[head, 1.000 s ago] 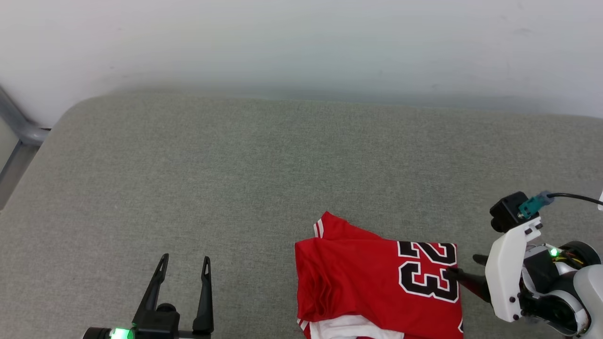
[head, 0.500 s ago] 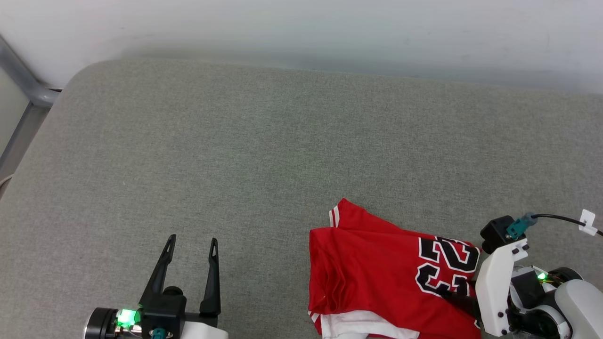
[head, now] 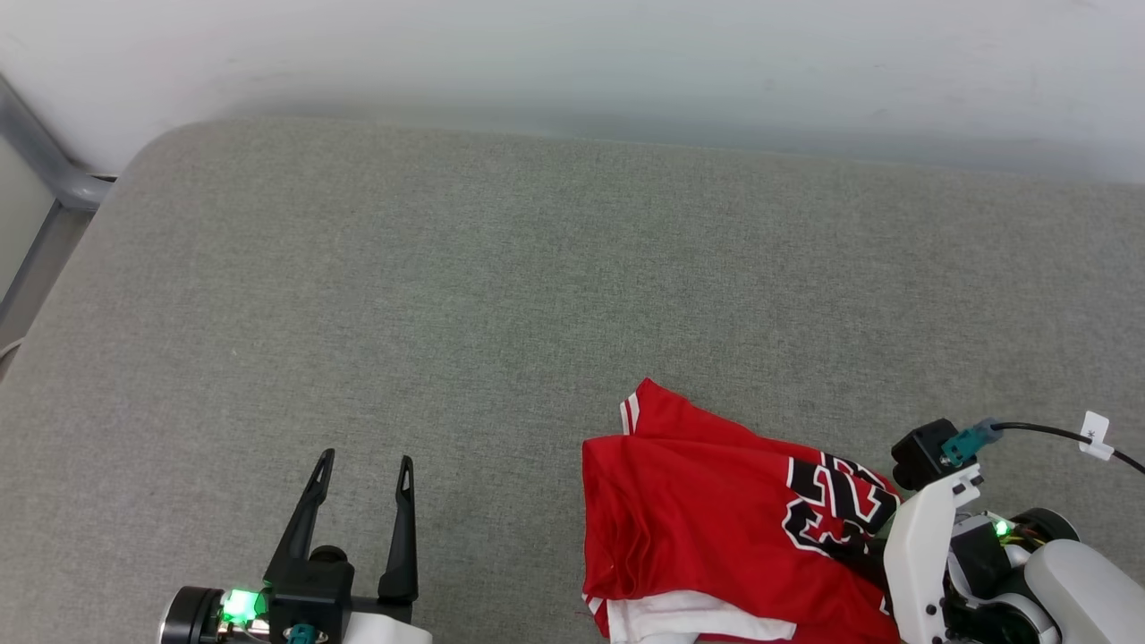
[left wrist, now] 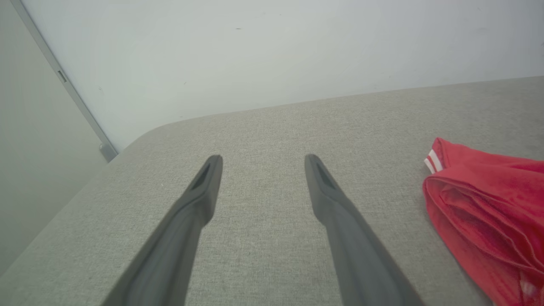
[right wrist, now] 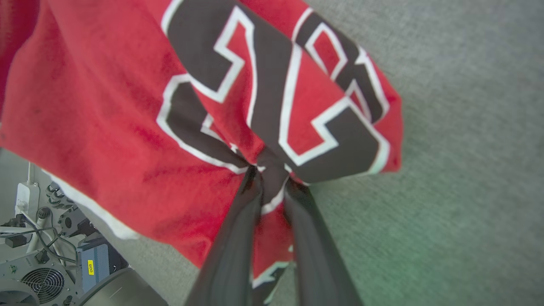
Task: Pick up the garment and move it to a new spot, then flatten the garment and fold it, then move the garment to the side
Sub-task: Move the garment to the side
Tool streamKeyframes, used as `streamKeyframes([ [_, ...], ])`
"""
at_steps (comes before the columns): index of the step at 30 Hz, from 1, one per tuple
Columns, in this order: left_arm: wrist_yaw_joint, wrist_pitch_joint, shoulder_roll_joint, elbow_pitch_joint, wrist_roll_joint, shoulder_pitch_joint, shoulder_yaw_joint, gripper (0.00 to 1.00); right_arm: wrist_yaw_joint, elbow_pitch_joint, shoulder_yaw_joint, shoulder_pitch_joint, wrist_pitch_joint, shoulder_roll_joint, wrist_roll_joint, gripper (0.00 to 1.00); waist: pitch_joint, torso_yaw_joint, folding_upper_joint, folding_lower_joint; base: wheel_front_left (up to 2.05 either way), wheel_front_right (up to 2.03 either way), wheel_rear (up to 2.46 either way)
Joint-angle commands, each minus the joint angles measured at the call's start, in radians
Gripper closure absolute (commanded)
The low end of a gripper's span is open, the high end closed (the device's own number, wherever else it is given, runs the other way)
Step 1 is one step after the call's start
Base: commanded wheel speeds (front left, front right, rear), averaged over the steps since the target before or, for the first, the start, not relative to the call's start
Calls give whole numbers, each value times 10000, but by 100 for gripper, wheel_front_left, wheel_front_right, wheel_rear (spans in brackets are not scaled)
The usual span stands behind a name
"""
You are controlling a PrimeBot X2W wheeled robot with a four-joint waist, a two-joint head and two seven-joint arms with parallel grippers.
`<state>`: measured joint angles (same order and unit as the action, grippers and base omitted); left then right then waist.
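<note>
The garment [head: 707, 528], a red jersey with black white-outlined numbers and a white sleeve at its near edge, lies folded on the grey cushion at the lower right. My right gripper [right wrist: 270, 170] is shut on the garment's numbered right edge, and the cloth [right wrist: 127, 106] bunches into a pinch between its fingers. In the head view that gripper's fingers are in sight to the left of its white wrist [head: 921, 555]. My left gripper [head: 365, 465] stands open at the lower left with nothing between its fingers. The garment's folded left edge [left wrist: 480, 212] lies to that gripper's [left wrist: 263, 159] right.
The grey cushion [head: 447, 295] stretches wide to the left and back, up to a pale wall [head: 572, 54]. A grey metal frame [head: 45, 170] runs at the far left. Beyond the cushion's near edge sit electronics and cables [right wrist: 38, 255].
My right gripper has gone from open beside the garment's right edge to shut on it, bunching the numbers. The head camera has shifted. The left gripper holds still.
</note>
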<state>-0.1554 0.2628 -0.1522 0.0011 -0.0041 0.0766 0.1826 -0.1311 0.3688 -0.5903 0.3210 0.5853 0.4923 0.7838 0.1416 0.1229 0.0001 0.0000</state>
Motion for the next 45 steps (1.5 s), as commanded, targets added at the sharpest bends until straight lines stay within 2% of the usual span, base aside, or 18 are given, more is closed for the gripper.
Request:
streamKeyframes([
  [1,-17,26,-35,10,-40,28,-15,0,9,84,-268,-6,-103,-133,125,100,-27,-8,-1,0,0,0,0],
  [7,-63,26,-31,1,-68,108,-59,0,12,-295,-425,324,-795,243,185,100,-88,-143,-1,0,0,0,0],
  [11,-109,26,-37,-61,-74,177,-111,0,15,-483,-504,571,-1108,642,2,100,-64,-497,-1,0,0,0,0],
  [24,-167,24,-183,-279,-37,-98,-382,0,12,-531,-362,1488,-1744,1828,-789,100,439,-2525,-1,0,0,0,0],
  [30,-233,24,-265,-393,26,-237,-459,0,12,-346,-124,1730,-2069,2187,-1004,100,680,-3179,-1,0,0,0,0],
  [39,-227,24,-485,-655,107,-562,-463,0,12,27,301,2438,-2580,2354,-1543,100,1257,-3276,-1,0,0,0,0],
  [45,-227,24,-780,-1026,266,-1174,-442,0,13,891,1148,3493,-2593,2872,-2279,100,2396,-2981,-1,0,0,0,0],
])
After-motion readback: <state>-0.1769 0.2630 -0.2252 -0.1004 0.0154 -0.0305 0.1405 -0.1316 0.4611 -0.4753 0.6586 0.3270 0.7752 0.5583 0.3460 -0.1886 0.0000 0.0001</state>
